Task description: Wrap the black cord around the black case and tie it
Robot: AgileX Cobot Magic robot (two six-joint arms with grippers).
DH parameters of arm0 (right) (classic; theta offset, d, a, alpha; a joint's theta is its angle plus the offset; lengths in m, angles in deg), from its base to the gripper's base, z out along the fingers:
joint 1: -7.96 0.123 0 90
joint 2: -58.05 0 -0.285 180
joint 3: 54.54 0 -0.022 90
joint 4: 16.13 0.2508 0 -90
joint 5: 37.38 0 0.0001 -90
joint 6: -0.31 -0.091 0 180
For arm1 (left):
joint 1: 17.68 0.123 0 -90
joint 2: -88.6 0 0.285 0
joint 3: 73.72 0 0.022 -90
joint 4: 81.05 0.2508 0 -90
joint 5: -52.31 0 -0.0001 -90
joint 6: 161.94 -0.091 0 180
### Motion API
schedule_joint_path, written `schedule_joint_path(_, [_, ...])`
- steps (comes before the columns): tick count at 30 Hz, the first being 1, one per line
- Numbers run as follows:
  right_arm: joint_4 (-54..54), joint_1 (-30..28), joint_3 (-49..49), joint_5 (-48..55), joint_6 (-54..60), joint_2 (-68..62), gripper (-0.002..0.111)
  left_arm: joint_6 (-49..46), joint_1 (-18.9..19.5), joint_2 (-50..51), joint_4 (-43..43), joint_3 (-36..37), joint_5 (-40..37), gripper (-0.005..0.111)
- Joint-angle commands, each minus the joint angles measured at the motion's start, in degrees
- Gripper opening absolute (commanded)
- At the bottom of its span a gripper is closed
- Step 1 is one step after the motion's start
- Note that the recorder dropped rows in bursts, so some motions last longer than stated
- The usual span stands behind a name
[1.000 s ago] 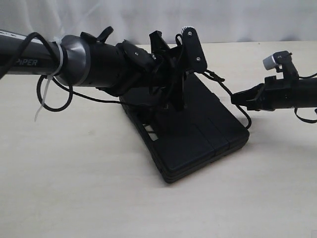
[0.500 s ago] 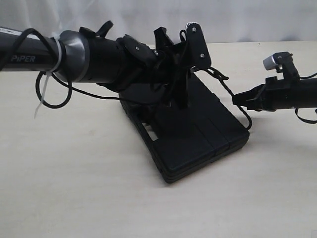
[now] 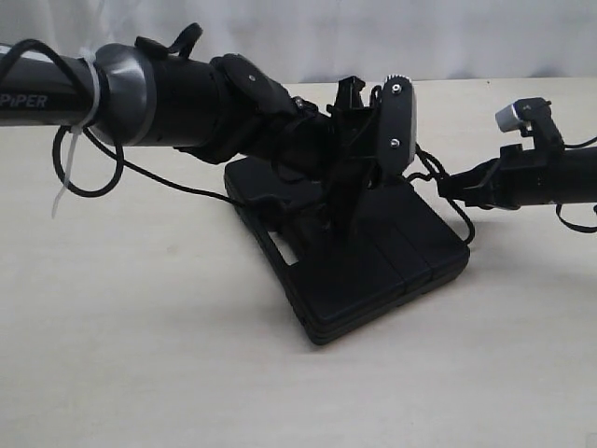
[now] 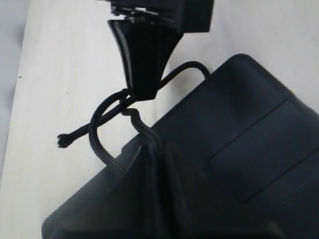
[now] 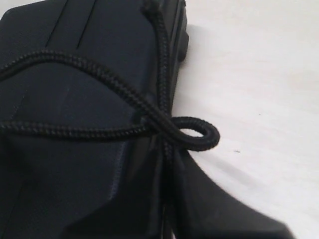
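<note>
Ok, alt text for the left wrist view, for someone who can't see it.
The left hand, shut, has the black cord looped around its fingers beside the edge of the black case. The cord curves in a loop, its frayed tip over the pale table.

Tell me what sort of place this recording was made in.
Likely a robot lab bench, not a home: a bare pale table, a plain white backdrop, and the black case with the black cord set out on it.

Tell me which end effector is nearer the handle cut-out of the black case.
Left. The left end effector hangs over the case, some way from the handle cut-out. The right end effector sits at the case's opposite side, clearly farther away.
</note>
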Motion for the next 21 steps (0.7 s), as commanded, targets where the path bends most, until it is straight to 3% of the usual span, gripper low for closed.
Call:
schedule_joint_path(1, [0.33,-0.03,0.08,0.77,-0.10,0.23,0.004,-1.07,-0.12,-0.57,1.02,-0.50,-1.85,0.000])
schedule_joint_path(11, [3.72,-0.03,-0.08,1.94,0.56,0.23,0.004,-1.07,-0.01,-0.57,10.78,-0.50,-11.28,0.000])
schedule_joint_path(19, [3.72,-0.03,-0.14,3.99,0.70,0.23,0.004,-0.97,-0.01,-0.57,11.31,-0.50,-11.30,0.001])
schedule_joint_path(21, [4.60,-0.03,-0.14,6.05,1.69,0.23,0.004,-0.97,-0.01,-0.57,11.31,-0.50,-11.30,0.007])
